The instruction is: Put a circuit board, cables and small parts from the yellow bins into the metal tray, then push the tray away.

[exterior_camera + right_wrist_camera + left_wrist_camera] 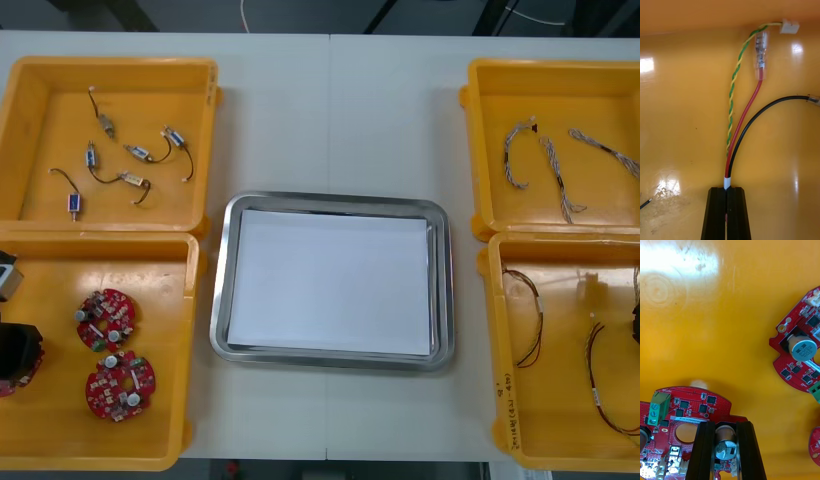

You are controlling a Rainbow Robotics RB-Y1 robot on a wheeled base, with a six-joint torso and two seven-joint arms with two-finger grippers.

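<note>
While left fingers (705,450) grip a board (692,405), right fingers' (717,213) cable (738,129) runs — curving — outward.

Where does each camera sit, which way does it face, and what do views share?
Front view: above the arms, steeply down at table, tray, bins; left gripper at left edge.
Left wrist view: on left wrist, facing bin floor; left gripper shut on a circuit board.
Right wrist view: on right wrist, facing bin floor; right gripper shut on a cable.
Shared: front and left wrist views show the circuit boards.
</note>
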